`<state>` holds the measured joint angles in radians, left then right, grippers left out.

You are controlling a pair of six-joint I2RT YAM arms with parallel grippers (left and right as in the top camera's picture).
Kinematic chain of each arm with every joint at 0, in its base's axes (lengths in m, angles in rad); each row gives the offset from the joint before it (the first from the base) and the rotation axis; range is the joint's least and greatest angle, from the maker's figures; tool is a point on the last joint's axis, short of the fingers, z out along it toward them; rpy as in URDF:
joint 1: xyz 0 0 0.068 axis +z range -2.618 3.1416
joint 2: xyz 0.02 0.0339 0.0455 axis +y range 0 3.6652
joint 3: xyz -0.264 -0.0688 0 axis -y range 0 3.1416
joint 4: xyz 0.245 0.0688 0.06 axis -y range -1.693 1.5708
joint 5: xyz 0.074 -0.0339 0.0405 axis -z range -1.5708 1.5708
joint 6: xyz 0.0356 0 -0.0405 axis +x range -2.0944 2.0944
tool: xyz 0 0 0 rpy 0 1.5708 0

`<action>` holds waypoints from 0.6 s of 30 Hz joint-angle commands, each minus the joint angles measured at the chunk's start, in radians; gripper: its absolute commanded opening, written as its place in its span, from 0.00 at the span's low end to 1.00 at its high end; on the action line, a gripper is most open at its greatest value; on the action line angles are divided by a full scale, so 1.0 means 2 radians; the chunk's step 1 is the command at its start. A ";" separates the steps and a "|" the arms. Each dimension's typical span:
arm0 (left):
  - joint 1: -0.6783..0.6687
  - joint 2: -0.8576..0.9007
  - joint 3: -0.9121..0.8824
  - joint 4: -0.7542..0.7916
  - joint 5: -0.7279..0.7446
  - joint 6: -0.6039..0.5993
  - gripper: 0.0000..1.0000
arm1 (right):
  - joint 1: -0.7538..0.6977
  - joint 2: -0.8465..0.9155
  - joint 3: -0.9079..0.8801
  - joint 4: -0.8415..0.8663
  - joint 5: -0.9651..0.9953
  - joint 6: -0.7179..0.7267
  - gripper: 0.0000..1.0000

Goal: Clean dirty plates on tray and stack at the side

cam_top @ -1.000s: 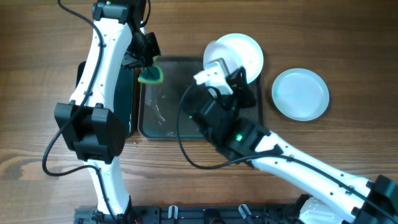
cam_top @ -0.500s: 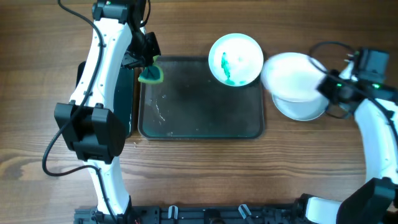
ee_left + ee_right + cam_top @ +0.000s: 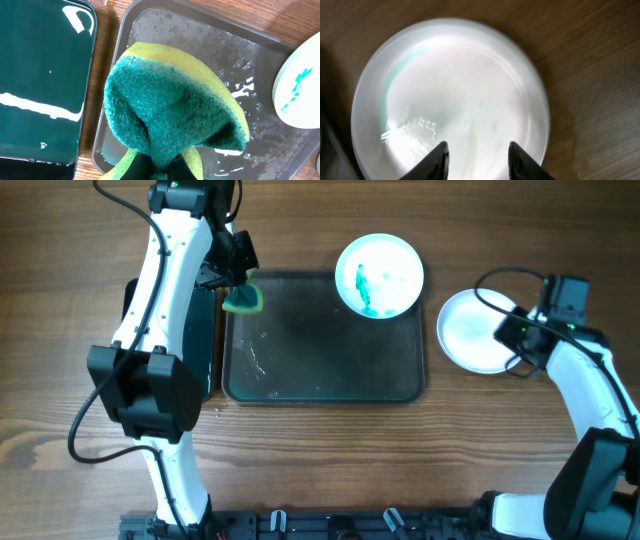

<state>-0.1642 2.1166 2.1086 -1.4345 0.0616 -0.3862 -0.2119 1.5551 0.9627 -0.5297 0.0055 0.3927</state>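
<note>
A white plate [image 3: 379, 275] with teal-green smears lies on the far right corner of the dark tray [image 3: 320, 370]. White plates [image 3: 470, 330] lie on the table right of the tray; from above they read as one. My right gripper [image 3: 505, 333] hovers open and empty over their right side; in the right wrist view the plate [image 3: 450, 95] fills the frame beyond the open fingers [image 3: 477, 147]. My left gripper [image 3: 235, 275] is shut on a green-and-yellow sponge [image 3: 242, 301] over the tray's far left corner. In the left wrist view the fingers pinch the sponge [image 3: 170, 105] at the bottom; the smeared plate [image 3: 300, 90] shows at right.
A smaller, deep black tray [image 3: 205, 340] stands left of the big tray, mostly under my left arm; it shows glossy in the left wrist view [image 3: 40, 75]. The tray floor [image 3: 165, 25] is wet with droplets. Bare wooden table lies all round.
My right arm swung from over the tray to the right with a white plate, set it on the plate beside the tray and let go. The smeared plate is uncovered. The left arm has not moved.
</note>
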 commanded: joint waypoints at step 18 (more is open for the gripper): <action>-0.005 -0.003 0.008 0.003 0.006 0.008 0.04 | 0.232 0.209 0.113 0.024 -0.112 0.020 0.23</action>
<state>-0.1673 2.1166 2.1086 -1.4296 0.0616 -0.3862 0.2207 1.9602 1.1881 -0.4217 -0.1730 0.5194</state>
